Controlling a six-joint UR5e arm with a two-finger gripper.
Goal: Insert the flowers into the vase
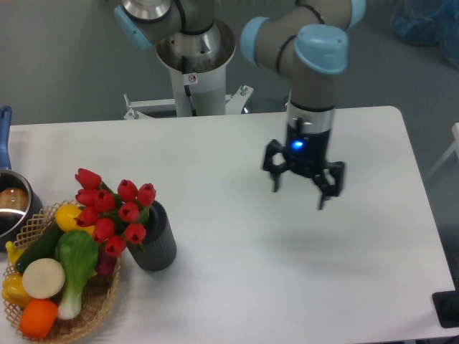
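The flowers [112,211], a bunch of red tulips with green stems, stand in the dark grey ribbed vase [156,241] at the table's front left, leaning left over the basket. My gripper [299,196] hangs open above the table's middle right, far to the right of the vase, with nothing between its fingers. It points down at a tilt.
A wicker basket [86,313] of toy vegetables sits at the front left corner, touching the vase's left side. A steel pot [12,206] with a blue handle is at the left edge. The arm's base [192,64] stands behind the table.
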